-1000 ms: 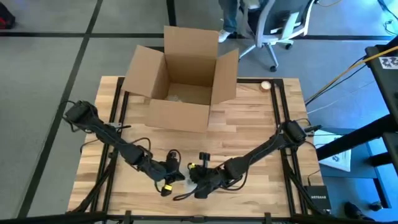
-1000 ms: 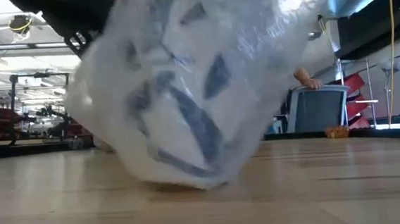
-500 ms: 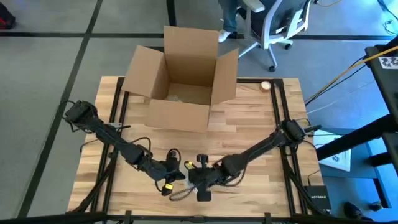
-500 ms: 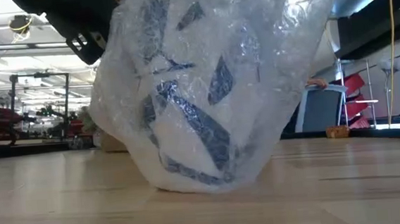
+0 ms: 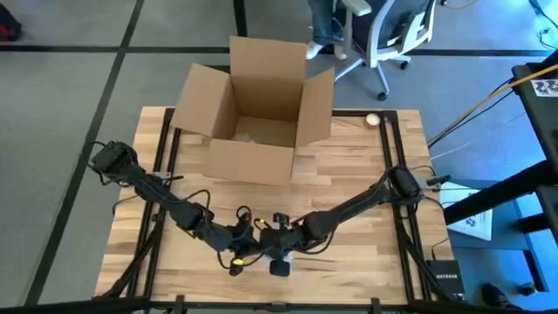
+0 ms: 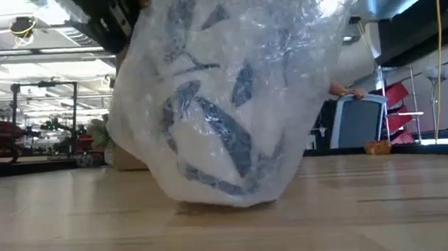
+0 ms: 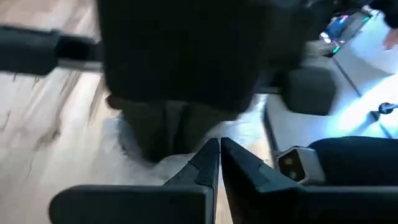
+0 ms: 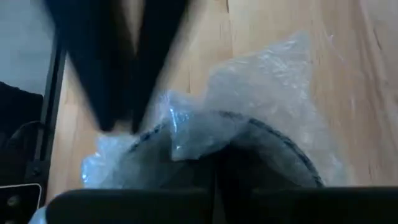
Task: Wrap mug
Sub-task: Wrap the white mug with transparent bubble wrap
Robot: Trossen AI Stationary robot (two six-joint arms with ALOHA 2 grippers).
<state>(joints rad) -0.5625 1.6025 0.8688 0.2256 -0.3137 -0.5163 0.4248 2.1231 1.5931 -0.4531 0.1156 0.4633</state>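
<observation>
Bubble-wrapped mug (image 6: 223,110) stood on the counter's (image 5: 349,161) near edge, left hand (image 5: 247,238) closed, fingers together, right hand (image 5: 266,247) pinched on the wrap, cardboard box (image 5: 257,109) far behind.

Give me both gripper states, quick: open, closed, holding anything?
Left gripper: closed, holding nothing.
Right gripper: at the wrapped mug beside the left one; open or closed cannot be told.
</observation>
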